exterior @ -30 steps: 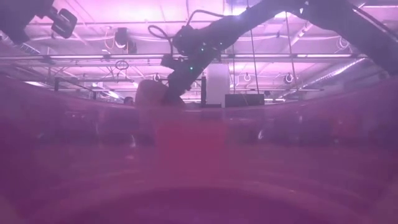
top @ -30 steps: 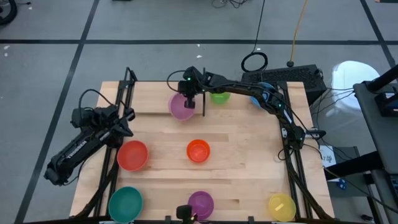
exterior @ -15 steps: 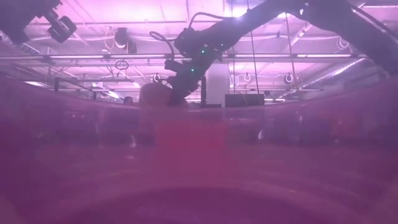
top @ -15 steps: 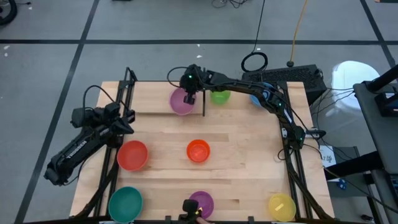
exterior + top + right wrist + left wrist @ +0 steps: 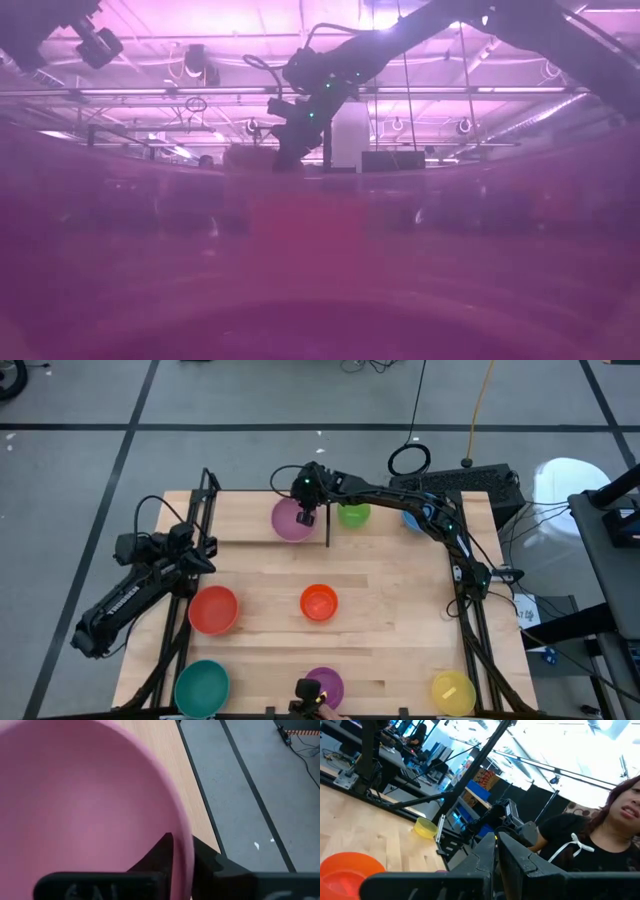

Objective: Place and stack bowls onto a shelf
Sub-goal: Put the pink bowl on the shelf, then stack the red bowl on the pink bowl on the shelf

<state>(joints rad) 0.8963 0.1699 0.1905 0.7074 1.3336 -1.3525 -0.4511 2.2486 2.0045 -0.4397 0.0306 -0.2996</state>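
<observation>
pink bowl (image 5: pixel 75 805) rim btwn right fingers (image 5: pixel 162 852), on shelf (image 5: pixel 240 515)

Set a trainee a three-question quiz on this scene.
1. True or false: the pink bowl sits on the shelf.
2. Which bowl is its nearest neighbour? A lime green bowl; B teal; C yellow.
3. Which arm's pincer is at the pink bowl's rim?
Key: 1 true; 2 A; 3 right.
</observation>
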